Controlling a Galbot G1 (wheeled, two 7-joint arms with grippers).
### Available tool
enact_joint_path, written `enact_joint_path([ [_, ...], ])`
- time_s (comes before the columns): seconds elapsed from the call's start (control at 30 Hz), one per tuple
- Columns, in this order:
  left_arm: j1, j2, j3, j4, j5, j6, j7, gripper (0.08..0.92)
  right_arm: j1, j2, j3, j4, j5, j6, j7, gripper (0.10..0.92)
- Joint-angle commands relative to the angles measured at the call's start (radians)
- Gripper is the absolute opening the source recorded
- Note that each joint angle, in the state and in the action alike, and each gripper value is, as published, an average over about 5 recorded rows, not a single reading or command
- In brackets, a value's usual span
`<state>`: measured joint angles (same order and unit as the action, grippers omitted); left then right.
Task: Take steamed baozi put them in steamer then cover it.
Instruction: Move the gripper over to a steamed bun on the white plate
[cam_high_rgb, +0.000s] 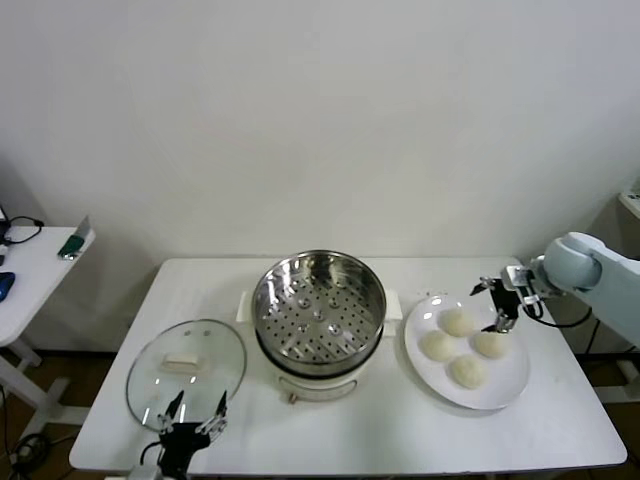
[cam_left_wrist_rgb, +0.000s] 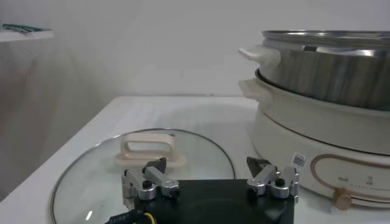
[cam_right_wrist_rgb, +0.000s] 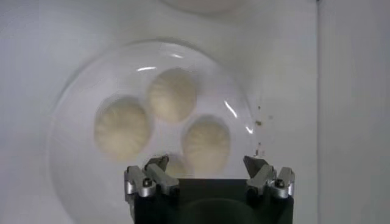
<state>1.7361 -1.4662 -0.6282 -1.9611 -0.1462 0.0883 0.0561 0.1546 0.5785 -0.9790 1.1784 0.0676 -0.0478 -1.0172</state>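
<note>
Several cream-white baozi (cam_high_rgb: 457, 322) lie on a white plate (cam_high_rgb: 505, 389) at the right. In the right wrist view three baozi (cam_right_wrist_rgb: 206, 142) show whole and a fourth is partly hidden behind the gripper. My right gripper (cam_high_rgb: 500, 313) hovers open above the plate, over the far right baozi (cam_high_rgb: 490, 344); it also shows in the right wrist view (cam_right_wrist_rgb: 207, 166). The steel steamer (cam_high_rgb: 318, 303) sits empty on its cream pot base (cam_left_wrist_rgb: 317, 131) at table centre. The glass cover (cam_high_rgb: 186, 370) with its cream handle (cam_left_wrist_rgb: 150, 150) lies flat at the left. My left gripper (cam_high_rgb: 192, 420) is open and empty at the cover's near edge, and shows in the left wrist view (cam_left_wrist_rgb: 209, 165).
A white table (cam_high_rgb: 120, 400) holds everything, against a plain white wall. A side table (cam_high_rgb: 30, 270) with small items stands at the far left. The pot base has side handles (cam_left_wrist_rgb: 259, 55) and a knob (cam_left_wrist_rgb: 342, 198) on its front.
</note>
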Motion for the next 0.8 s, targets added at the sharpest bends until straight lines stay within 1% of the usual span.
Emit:
enact_joint_path([
  [0.03, 0.002, 0.001, 0.000, 0.002, 0.001, 0.000, 0.000, 0.823, 0.057, 0.097, -0.095, -0.157, 0.010, 0.025, -0.061, 0.823],
  [0.17, 0.004, 0.001, -0.001, 0.001, 0.002, 0.001, 0.000, 0.823, -0.010, 0.171, -0.027, -0.245, -0.012, 0.024, -0.041, 0.823],
  [0.27, 0.006, 0.000, -0.002, 0.003, 0.003, 0.000, -0.001, 0.823, -0.043, 0.204, -0.001, -0.276, -0.007, 0.007, -0.029, 0.823],
  [0.8, 0.008, -0.004, -0.006, 0.005, 0.005, -0.001, -0.002, 0.823, -0.103, 0.265, 0.055, -0.332, -0.034, -0.046, 0.008, 0.814],
])
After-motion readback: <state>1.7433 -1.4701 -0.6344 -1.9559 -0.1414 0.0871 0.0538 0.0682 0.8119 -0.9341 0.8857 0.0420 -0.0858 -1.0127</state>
